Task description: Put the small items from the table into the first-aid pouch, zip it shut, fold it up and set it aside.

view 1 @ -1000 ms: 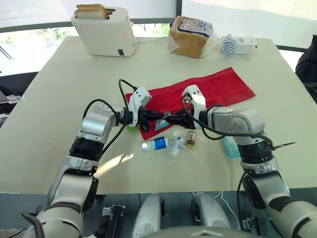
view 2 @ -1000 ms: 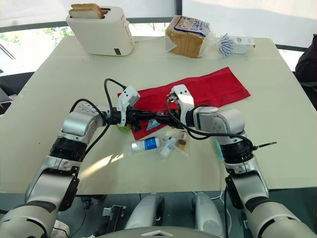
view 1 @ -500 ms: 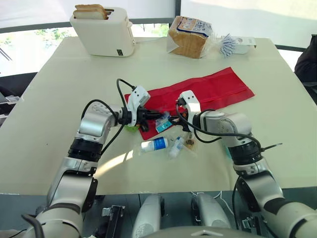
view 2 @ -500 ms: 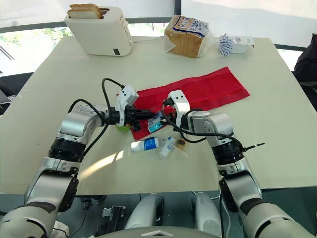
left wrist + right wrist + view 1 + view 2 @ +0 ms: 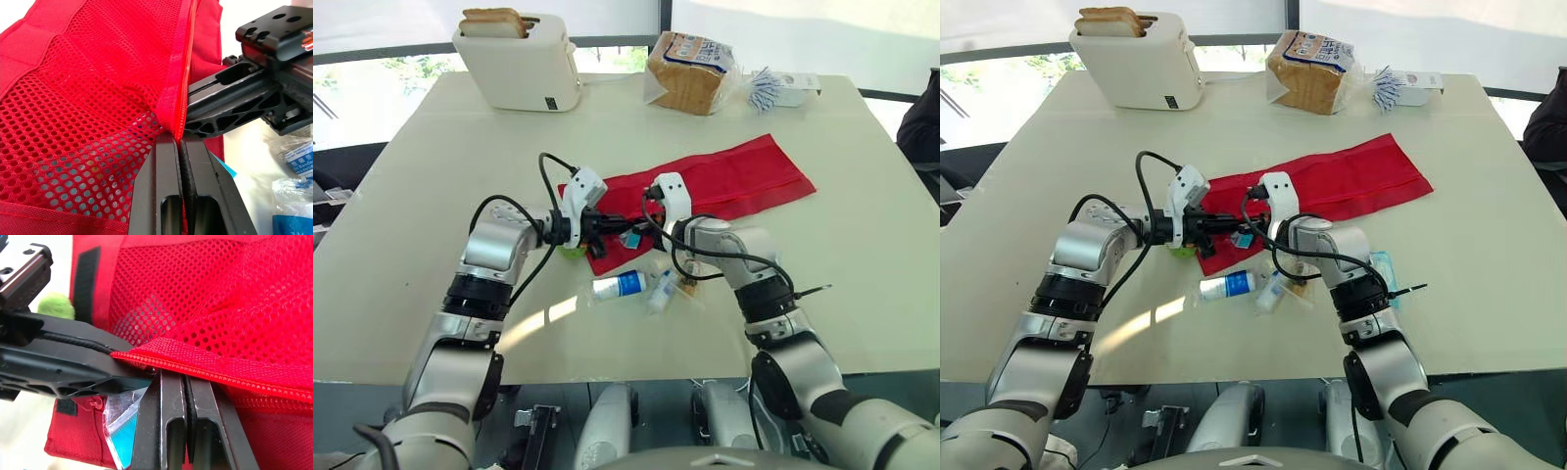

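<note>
The red pouch (image 5: 734,176) lies unfolded on the bench (image 5: 431,196), its long axis running from near left to far right. Both arms meet at its near-left end. The left gripper (image 5: 179,142) is clamped on the zipper edge (image 5: 185,58) of the mesh pocket (image 5: 88,122), and the right gripper (image 5: 185,377) is shut on nothing under the same edge just beside it, fingertips facing. A blue packet (image 5: 120,431) sits at the pocket mouth; whether it is inside I cannot tell. The bottle (image 5: 619,285) and sachets (image 5: 663,290) lie loose just near of the grippers, about equally close to either, so the right gripper is free to fetch them.
</note>
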{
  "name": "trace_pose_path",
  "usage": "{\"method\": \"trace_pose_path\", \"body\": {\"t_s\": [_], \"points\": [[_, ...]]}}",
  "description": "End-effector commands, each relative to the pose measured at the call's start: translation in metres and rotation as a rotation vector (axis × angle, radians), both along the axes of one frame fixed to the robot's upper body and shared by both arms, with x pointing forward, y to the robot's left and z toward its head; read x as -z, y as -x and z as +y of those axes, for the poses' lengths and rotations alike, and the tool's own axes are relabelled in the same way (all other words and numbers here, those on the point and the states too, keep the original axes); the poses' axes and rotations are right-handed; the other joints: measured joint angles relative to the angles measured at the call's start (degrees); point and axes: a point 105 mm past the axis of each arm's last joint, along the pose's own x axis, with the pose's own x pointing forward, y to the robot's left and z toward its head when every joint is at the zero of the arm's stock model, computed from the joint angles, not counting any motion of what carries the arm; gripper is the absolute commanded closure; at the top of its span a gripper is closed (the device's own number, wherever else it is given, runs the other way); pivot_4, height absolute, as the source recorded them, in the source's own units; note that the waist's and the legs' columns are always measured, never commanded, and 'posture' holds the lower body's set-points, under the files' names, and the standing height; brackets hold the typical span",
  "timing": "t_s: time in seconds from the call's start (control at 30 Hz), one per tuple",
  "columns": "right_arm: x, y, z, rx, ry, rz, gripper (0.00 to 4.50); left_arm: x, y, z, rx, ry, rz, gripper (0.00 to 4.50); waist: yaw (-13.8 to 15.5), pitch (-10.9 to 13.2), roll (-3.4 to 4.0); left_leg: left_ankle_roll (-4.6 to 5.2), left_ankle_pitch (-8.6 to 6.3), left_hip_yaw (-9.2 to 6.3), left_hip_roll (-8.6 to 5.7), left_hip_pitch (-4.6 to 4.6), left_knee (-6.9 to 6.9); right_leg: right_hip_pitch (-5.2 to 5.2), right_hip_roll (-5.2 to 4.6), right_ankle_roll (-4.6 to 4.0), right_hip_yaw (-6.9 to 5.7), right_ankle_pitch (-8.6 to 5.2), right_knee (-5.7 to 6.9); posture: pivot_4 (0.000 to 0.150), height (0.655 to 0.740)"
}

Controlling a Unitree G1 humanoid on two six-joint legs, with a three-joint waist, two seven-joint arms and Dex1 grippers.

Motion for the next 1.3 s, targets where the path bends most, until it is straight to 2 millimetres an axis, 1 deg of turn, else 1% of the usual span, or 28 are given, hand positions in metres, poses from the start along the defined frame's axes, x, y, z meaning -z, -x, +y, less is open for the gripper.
{"method": "trace_pose_path", "body": {"t_s": [0.03,0.1,0.23,0.33,0.4,0.5,0.63,0.83,0.97,1.07,1.23,1.3], "points": [[-0.026,0.010,-0.007,-0.089,-0.021,-0.129,3.54,-0.016,-0.005,0.004,-0.005,0.009,-0.057,4.50,0.1,0.0,0.00,0.00,0.00,-0.01,0.00,-0.01,0.00,0.00,0.00,0.00,-0.01,0.00,0.00,0.150,0.7400],[-0.030,0.018,-0.013,-0.148,0.004,-0.167,2.90,-0.015,-0.006,0.006,-0.011,0.008,-0.054,4.50,0.0,0.0,0.00,0.00,0.00,-0.01,-0.01,-0.01,0.01,0.00,-0.01,0.00,-0.01,0.00,-0.01,0.150,0.7400],[-0.037,0.035,-0.018,-0.274,0.064,-0.279,2.90,-0.014,-0.007,0.008,-0.015,0.011,-0.049,4.50,-0.2,0.0,0.00,0.01,0.00,-0.02,0.01,0.01,0.01,0.00,0.02,0.00,-0.02,0.00,0.00,0.150,0.7400],[-0.039,0.037,-0.014,-0.305,0.045,-0.286,3.70,-0.015,-0.008,0.009,-0.015,0.016,-0.046,4.50,-0.3,0.0,0.00,0.01,0.00,-0.01,0.04,0.03,0.00,0.00,0.06,0.00,-0.02,0.00,0.02,0.150,0.7400],[-0.034,0.039,-0.006,-0.332,0.051,-0.280,4.44,-0.015,-0.008,0.009,-0.015,0.019,-0.043,4.50,-0.2,0.0,0.00,0.01,0.00,-0.03,0.06,0.02,0.01,0.00,0.08,0.00,-0.03,0.00,0.02,0.150,0.7400],[-0.022,0.035,0.004,-0.344,0.100,-0.288,4.44,-0.015,-0.008,0.009,-0.011,0.020,-0.041,4.50,-0.2,0.0,0.00,0.01,0.00,-0.01,0.04,0.02,0.01,0.00,0.05,0.00,-0.03,0.00,0.02,0.150,0.7400],[-0.004,0.028,0.012,-0.357,0.205,-0.318,4.44,-0.016,-0.007,0.009,-0.008,0.022,-0.040,4.50,0.0,0.0,0.00,0.00,0.00,-0.01,0.04,0.01,0.03,0.01,0.04,0.00,-0.03,0.00,0.01,0.150,0.7400],[0.009,0.021,0.022,-0.368,0.268,-0.339,4.44,-0.017,-0.005,0.008,-0.003,0.030,-0.038,4.50,-0.1,0.0,0.00,-0.03,0.02,-0.03,0.01,0.00,0.04,0.00,0.02,0.00,-0.04,0.00,0.01,0.150,0.7400],[0.012,0.021,0.035,-0.379,0.239,-0.353,4.44,-0.017,-0.002,0.007,0.001,0.037,-0.029,4.50,-0.3,0.0,0.00,-0.12,0.07,-0.04,0.02,0.02,0.04,0.00,0.04,0.00,-0.04,0.00,0.02,0.150,0.7400],[0.012,0.017,0.043,-0.364,0.221,-0.381,4.44,-0.016,0.000,0.008,0.000,0.038,-0.019,4.50,-0.3,0.0,0.00,-0.12,0.07,-0.05,0.04,0.04,0.03,0.00,0.06,0.00,-0.04,0.00,0.04,0.150,0.7400],[0.003,0.004,0.053,-0.292,0.169,-0.449,4.44,-0.013,0.003,0.010,-0.003,0.040,-0.001,4.50,-0.7,0.0,0.00,-0.29,0.17,-0.07,0.05,0.06,0.02,0.00,0.07,0.00,-0.04,0.00,0.07,0.150,0.7400],[0.001,0.003,0.056,-0.286,0.149,-0.467,4.44,-0.012,0.003,0.012,-0.008,0.039,0.005,4.50,-0.8,0.0,-0.01,-0.33,0.19,-0.08,0.05,0.06,0.01,0.00,0.07,0.00,-0.04,0.00,0.06,0.150,0.7400]]}}
